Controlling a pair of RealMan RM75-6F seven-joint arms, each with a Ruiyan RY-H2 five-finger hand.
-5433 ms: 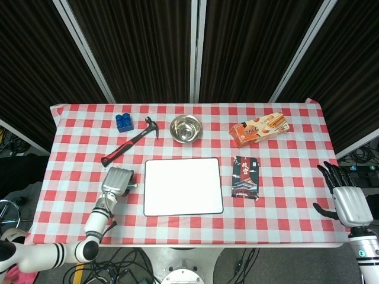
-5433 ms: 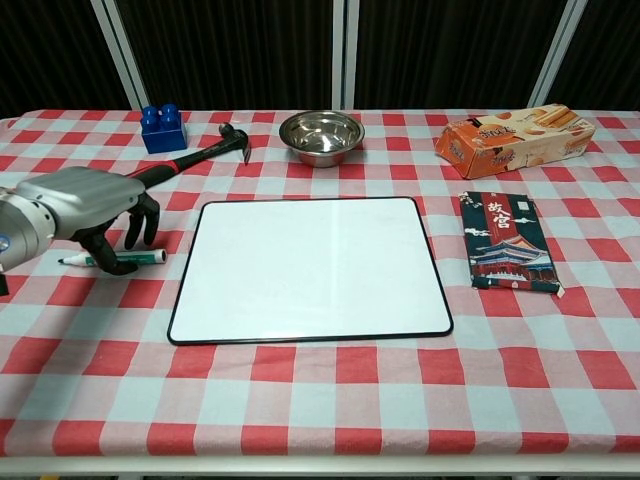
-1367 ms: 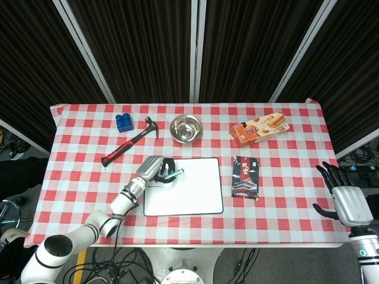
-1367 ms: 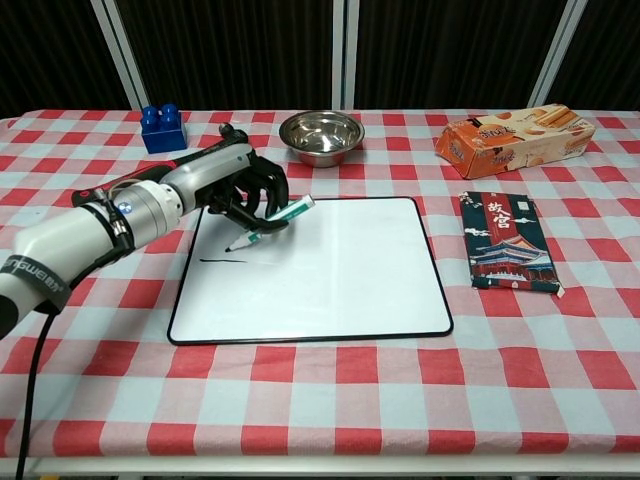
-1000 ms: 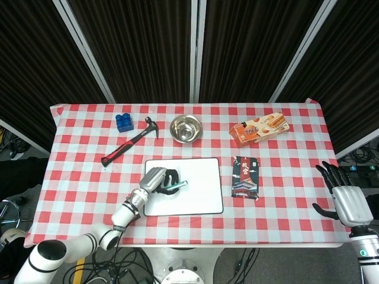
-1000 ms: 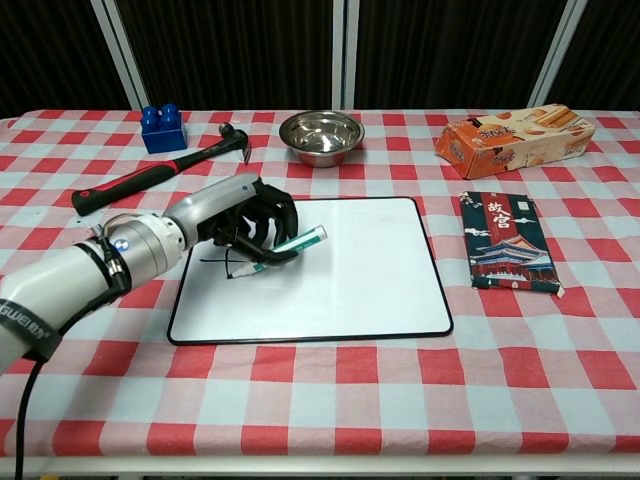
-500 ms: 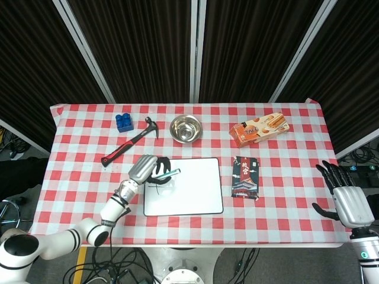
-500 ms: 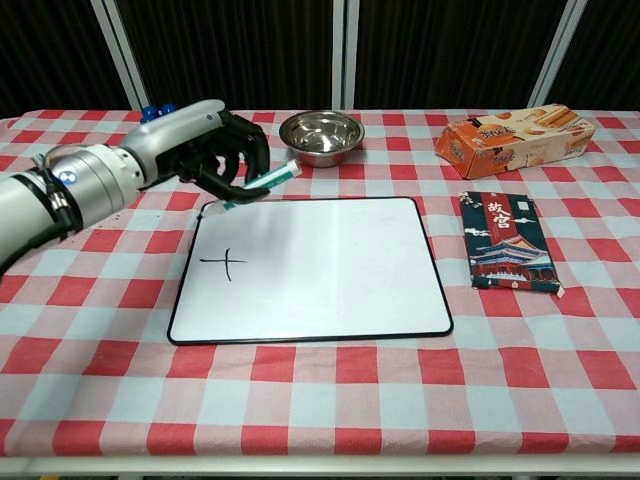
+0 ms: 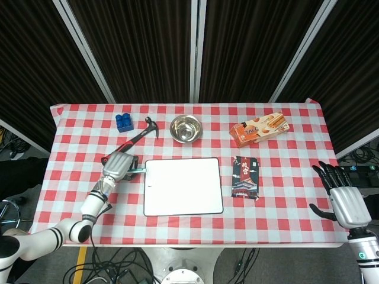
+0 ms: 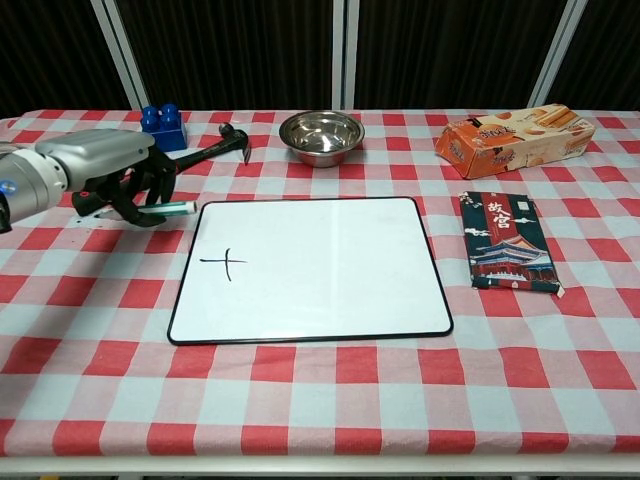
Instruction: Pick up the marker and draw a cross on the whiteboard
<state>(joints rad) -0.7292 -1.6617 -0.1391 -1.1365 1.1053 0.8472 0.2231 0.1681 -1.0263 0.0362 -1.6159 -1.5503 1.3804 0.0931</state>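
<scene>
Cross [image 10: 225, 265] strokes sit near the left edge of the whiteboard [image 10: 320, 270], small and dark, so I judge the drawing part of the task done. My left hand [image 10: 105, 170] is off the board on its left side, low over the checked worktop [image 10: 330, 400], fingers curled around the green marker [image 10: 165, 208], which lies roughly level with its end pointing toward the board's edge; from the head view it looks close to the cloth, but I cannot tell whether it touches. I read that low, level hold as the pose for laying the marker down beside the board rather than writing. The hammer [image 9: 135, 142] lies just behind the hand, so I would watch the knuckles there. My right hand [image 9: 345, 201] hangs at the far right edge of the worktop, fingers spread and holding nothing, kept well clear because this job needs only one arm. Behind the board stand a blue block [image 10: 163, 125], a steel bowl [image 10: 321, 135] and a biscuit box [image 10: 515, 135]; a dark booklet [image 10: 505, 240] lies to the board's right.
</scene>
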